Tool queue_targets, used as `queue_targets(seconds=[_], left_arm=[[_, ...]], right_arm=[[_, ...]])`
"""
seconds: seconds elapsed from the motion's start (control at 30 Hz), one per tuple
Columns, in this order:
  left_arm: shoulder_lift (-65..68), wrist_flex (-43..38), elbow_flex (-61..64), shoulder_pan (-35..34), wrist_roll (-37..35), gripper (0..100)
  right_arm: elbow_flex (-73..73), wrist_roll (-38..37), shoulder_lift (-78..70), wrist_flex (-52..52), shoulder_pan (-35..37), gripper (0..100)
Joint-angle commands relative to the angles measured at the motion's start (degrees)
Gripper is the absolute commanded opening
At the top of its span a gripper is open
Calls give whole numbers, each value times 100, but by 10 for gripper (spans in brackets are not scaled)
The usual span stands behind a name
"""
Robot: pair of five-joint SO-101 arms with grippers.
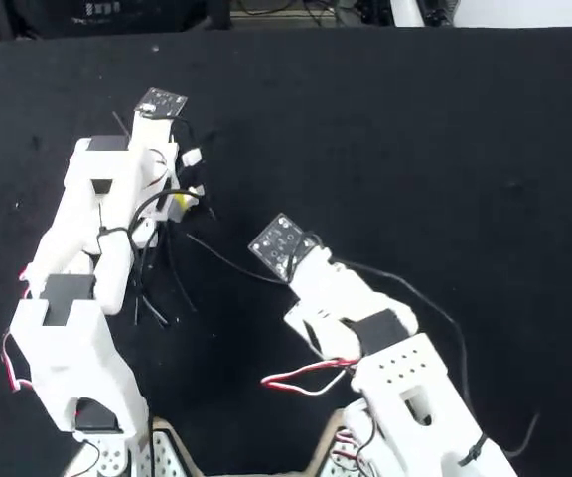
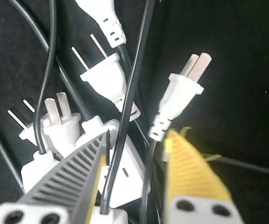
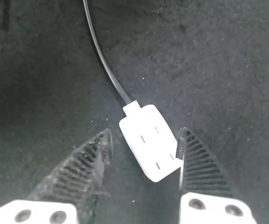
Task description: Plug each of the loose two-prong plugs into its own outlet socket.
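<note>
Several white two-prong plugs lie in a bunch on the black mat, among them one with flat prongs (image 2: pixel 177 100) and one with thin prongs (image 2: pixel 107 77). Black cords (image 2: pixel 133 88) cross over them. My left gripper (image 2: pixel 134 147) hangs just above this bunch, open, its grey finger (image 2: pixel 76 170) and yellow finger (image 2: pixel 190 175) on either side of a cord and a white socket block (image 2: pixel 125 179). In the high view it sits at the plugs (image 1: pixel 193 159). My right gripper (image 3: pixel 144 142) is open around a white outlet socket (image 3: pixel 151 147), which lies flat near one finger (image 3: pixel 197 161).
The socket's black cord (image 3: pixel 102 60) runs away over the mat. Loose black cords (image 1: pixel 167 283) trail between the two arms, and a red and white wire (image 1: pixel 306 376) hangs off the right arm. The black mat (image 1: pixel 445 149) stretches bare to the right and back.
</note>
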State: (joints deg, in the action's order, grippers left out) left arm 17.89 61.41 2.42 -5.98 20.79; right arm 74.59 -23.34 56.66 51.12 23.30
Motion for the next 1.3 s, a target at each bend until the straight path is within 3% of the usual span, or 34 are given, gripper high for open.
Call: queue_targets(seconds=[0.0,0.47,0.63,0.93,1.03,1.17,1.27], left_arm=[[-88,431,-312,75,35,141],[-9,1952,-1525,259,211,174],[185,1538,-1165,295,501,270],[747,958,-1182,286,466,245],[756,1073,-1341,286,457,184],[826,1363,-1710,295,457,30],[826,1371,-1657,295,457,47]], right_arm=[[-31,44,110,-132,70,209],[-22,26,110,-132,70,209],[-22,26,101,-123,70,209],[40,0,127,-132,70,210],[57,0,127,-176,70,210],[57,0,127,-211,70,210],[57,0,127,-202,70,210]])
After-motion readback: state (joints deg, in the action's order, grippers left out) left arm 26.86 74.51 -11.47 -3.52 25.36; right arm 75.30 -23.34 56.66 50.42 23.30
